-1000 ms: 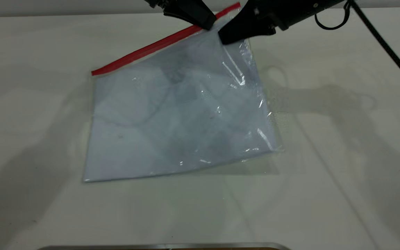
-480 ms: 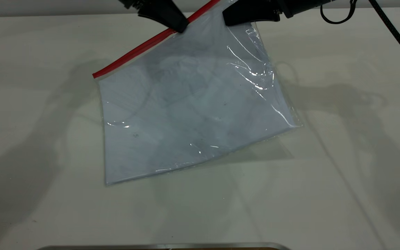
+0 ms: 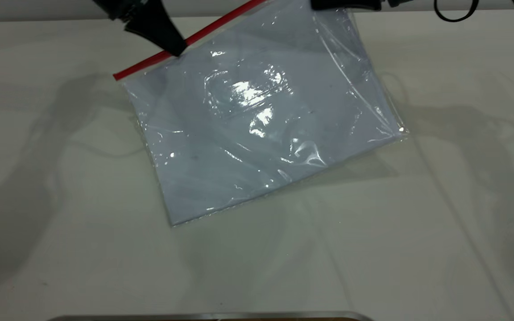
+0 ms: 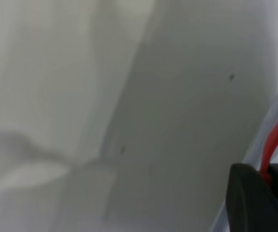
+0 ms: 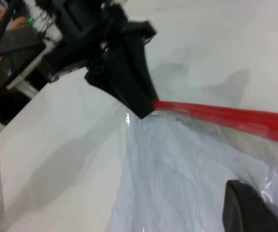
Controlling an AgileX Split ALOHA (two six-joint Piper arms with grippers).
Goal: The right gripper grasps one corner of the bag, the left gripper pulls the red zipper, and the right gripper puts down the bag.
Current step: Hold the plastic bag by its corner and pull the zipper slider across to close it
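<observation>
The bag [image 3: 261, 120], a clear pouch with white paper inside, hangs tilted, its far edge lifted and its near corner on the table [image 3: 60, 223]. The red zipper [image 3: 150, 60] runs along its raised far edge. My left gripper [image 3: 176, 48] is shut on the zipper about a third of the way from its left end; the left wrist view shows the red strip [image 4: 276, 140] pinched between its jaws [image 4: 266, 176]. My right gripper [image 3: 328, 5], mostly cut off at the view's top, is shut on the bag's far right corner. The right wrist view shows the bag [image 5: 177, 179], zipper [image 5: 226, 116] and left gripper [image 5: 146, 112].
A black cable loop [image 3: 455, 15] hangs at the far right. A metal edge [image 3: 208, 316] lies along the near side of the table. Dark equipment [image 5: 13, 43] stands beyond the table edge in the right wrist view.
My left gripper has slid left along the red zipper. My right gripper has risen and moved right with the bag's corner, and the bag has lifted and swung right.
</observation>
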